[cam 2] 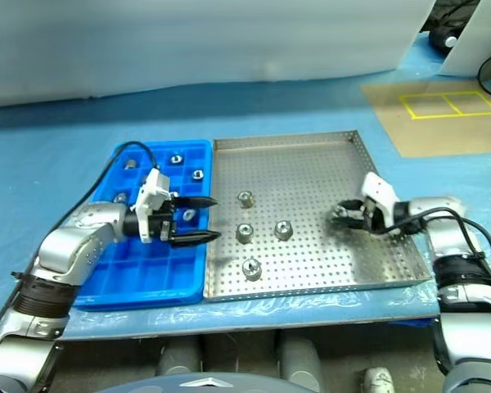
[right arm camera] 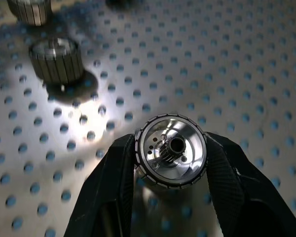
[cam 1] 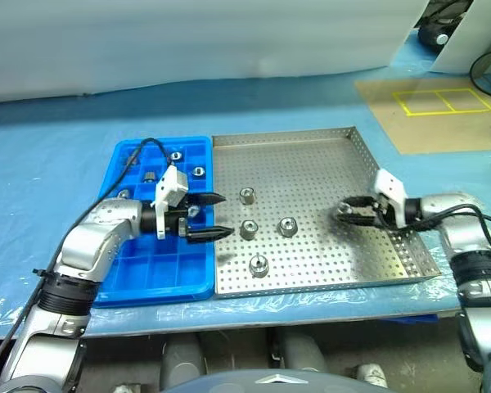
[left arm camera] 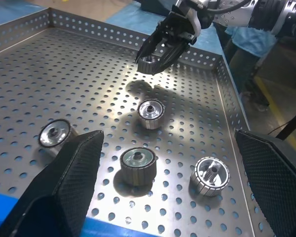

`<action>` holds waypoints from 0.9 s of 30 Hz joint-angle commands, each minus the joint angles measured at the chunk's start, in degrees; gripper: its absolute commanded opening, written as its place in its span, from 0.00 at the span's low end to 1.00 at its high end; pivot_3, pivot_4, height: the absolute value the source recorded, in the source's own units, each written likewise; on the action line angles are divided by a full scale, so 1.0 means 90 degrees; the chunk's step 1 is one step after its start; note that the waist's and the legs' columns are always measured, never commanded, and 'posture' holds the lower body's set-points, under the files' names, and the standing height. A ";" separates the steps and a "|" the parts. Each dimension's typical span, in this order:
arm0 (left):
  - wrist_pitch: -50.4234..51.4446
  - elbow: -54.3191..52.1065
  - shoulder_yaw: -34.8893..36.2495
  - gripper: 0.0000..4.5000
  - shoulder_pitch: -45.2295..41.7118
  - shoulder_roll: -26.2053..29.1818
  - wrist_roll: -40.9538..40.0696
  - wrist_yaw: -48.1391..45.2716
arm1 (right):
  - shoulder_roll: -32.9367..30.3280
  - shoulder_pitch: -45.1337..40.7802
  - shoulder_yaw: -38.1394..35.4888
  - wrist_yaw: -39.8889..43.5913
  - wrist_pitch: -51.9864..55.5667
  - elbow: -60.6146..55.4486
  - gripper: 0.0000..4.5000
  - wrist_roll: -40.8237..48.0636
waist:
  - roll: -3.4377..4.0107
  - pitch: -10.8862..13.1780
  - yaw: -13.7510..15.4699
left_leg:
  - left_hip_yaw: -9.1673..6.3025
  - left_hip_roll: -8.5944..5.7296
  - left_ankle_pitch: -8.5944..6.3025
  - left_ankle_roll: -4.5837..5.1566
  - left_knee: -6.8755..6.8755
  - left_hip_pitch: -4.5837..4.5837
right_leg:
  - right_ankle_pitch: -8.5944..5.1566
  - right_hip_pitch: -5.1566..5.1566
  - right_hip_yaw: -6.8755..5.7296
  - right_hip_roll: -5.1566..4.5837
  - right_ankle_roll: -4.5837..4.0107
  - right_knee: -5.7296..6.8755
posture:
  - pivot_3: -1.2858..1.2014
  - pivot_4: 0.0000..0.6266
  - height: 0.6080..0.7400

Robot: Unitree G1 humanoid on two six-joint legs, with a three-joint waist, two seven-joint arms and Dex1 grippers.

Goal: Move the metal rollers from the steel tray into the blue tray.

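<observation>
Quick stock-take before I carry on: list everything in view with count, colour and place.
steel tray: one, silver perforated, centre of the table.
blue tray: one, bright blue with square compartments, against the steel tray's left side.
metal rollers loose on the steel tray: four, silver.
metal rollers in the blue tray: at least three; others may be hidden.
held roller: one, silver, above the steel tray's right part.
blue sheet: covers the table.
cardboard: one, brown with yellow lines, far right.
left end effector: open, at the trays' shared edge.
right end effector: shut on the held roller.
</observation>
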 commanded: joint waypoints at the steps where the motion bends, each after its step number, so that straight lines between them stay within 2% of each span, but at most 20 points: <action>1: 0.0095 -0.0374 0.0547 1.00 0.0153 0.0380 -0.0232 0.0028 | 0.0460 -0.0717 0.0190 0.0141 0.0430 -0.0843 0.38 0.0429 | -0.0001 0.0000 0.0010 | -0.0001 0.0001 0.0000 0.0000 0.0000 -0.0007 | 0.0000 -0.0003 -0.0001 0.0001 0.0000 0.0000 | 0.52 0.24 1.00; 5: 0.0153 -0.0571 0.0855 1.00 0.0436 0.0690 -0.0304 0.0044 | 0.0896 -0.1131 0.0509 0.0348 0.0478 -0.0911 0.38 0.0447 | -0.0001 0.0000 0.0115 | -0.0004 0.0008 0.0002 -0.0003 -0.0014 -0.0005 | -0.0001 -0.0014 -0.0005 -0.0001 -0.0002 -0.0012 | 0.54 0.24 1.00; 8: 0.0246 -0.0904 0.1358 1.00 0.0986 0.1127 -0.0438 0.0008 | 0.1532 -0.1432 0.0894 0.0524 0.0515 -0.1028 0.38 0.0562 | -0.0005 0.0002 0.0145 | -0.0005 0.0010 0.0000 0.0000 -0.0015 -0.0027 | -0.0001 -0.0021 -0.0011 -0.0001 -0.0003 -0.0032 | 0.55 0.24 1.00; 14: 0.0385 -0.1390 0.1832 1.00 0.1650 0.1344 -0.0645 0.0234 | 0.2453 -0.1519 0.1340 0.0678 0.0993 -0.1539 0.38 0.0868 | -0.0005 0.0003 0.0273 | -0.0009 0.0012 0.0011 -0.0019 -0.0021 -0.0067 | 0.0000 -0.0061 -0.0020 -0.0001 -0.0003 -0.0028 | 0.58 0.24 1.00; 21: 0.0583 -0.1824 0.1906 1.00 0.1942 0.1321 -0.0860 0.0529 | 0.2317 -0.1246 0.1633 0.1316 0.2840 -0.2554 0.38 0.1790 | -0.0006 0.0003 0.0470 | -0.0017 0.0012 0.0004 -0.0051 -0.0019 -0.0063 | 0.0000 -0.0055 -0.0021 -0.0003 -0.0003 -0.0023 | 0.60 0.24 1.00; 27: 0.0692 -0.1886 0.1786 1.00 0.1882 0.1356 -0.0941 0.0551 | 0.2684 -0.1076 0.2122 0.1020 0.2644 -0.2546 0.38 0.1553 | -0.0007 0.0002 0.0394 | -0.0018 0.0019 0.0025 -0.0090 -0.0031 -0.0033 | 0.0000 -0.0062 -0.0012 0.0003 -0.0003 0.0023 | 0.59 0.24 1.00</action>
